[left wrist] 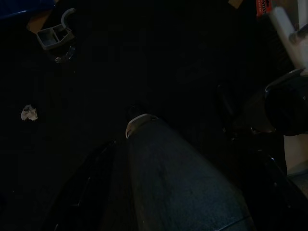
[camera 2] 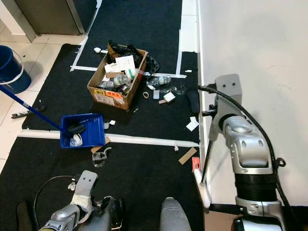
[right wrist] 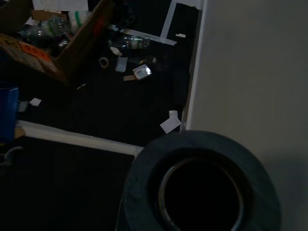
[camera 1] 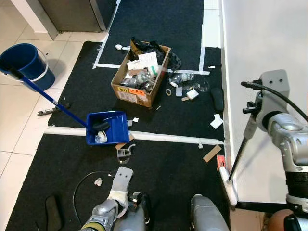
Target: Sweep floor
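I see the blue bucket [camera 1: 25,62] at far left on the tiles, then the blue dustpan [camera 1: 109,129] on the black floor mat [camera 1: 168,173] by the white tape line, its handle slanting toward the bucket. The cardboard box [camera 1: 139,77] of rubbish sits beyond. My right arm holds up a thin black stick [camera 1: 238,156] beside the wall; either gripper's grasp I cannot tell.

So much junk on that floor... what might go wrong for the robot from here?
A loose cable hangs in a loop by its left arm, so a move could snag it. The blue dustpan already holds scraps, and a bump might tip them out. Small bits beside the cardboard box, such as the clear bottle, may roll or scatter if swept hard.
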`<state>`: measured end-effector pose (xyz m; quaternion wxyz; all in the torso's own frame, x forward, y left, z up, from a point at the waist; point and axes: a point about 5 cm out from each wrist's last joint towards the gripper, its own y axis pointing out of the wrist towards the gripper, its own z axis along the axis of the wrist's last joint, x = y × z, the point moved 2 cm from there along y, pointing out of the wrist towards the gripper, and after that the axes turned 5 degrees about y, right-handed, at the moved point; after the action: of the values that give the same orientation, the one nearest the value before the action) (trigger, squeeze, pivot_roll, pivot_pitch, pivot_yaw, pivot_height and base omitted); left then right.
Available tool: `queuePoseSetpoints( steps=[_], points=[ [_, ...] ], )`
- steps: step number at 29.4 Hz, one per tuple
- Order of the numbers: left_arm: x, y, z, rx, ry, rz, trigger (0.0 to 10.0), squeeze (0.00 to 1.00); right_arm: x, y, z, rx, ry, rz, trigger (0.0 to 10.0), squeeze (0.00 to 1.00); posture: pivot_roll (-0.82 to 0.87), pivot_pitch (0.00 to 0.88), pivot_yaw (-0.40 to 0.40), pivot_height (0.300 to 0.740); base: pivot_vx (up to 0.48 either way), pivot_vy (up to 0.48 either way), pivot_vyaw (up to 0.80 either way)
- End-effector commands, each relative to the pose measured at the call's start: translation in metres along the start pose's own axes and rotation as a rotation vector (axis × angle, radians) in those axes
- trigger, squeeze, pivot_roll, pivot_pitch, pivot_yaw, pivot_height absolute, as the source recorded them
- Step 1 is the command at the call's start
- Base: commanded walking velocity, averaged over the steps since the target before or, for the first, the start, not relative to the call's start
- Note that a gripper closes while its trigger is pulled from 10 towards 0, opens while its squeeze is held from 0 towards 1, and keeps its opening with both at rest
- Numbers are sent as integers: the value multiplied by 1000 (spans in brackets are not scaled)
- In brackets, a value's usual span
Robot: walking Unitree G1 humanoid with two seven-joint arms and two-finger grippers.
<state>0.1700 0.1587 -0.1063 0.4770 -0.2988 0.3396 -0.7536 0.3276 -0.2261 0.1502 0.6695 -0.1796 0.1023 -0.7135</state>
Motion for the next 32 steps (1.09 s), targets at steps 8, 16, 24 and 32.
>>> queuePoseSetpoints(
  steps=[8, 16, 24, 32],
  points=[
    [15, -9, -47, -162, -57, -41, 10000, 0, -38, 8, 10, 119, 64, 67, 10000, 0, -21, 196, 20, 740, 0, 0, 0],
    [16, -12, -53, -172, -59, -45, 10000, 0, -49, 11, 27, 250, -8, 9, 10000, 0, -17, 213, 21, 740, 0, 0, 0],
    [15, -13, -56, -180, -55, -44, 10000, 0, -31, 11, 22, 235, -83, -52, 10000, 0, -16, 192, 15, 740, 0, 0, 0],
    [14, -11, -51, -169, -53, -44, 10000, 0, -6, 9, 30, 235, -119, -112, 10000, 0, -21, 190, 17, 740, 0, 0, 0]
  ],
)
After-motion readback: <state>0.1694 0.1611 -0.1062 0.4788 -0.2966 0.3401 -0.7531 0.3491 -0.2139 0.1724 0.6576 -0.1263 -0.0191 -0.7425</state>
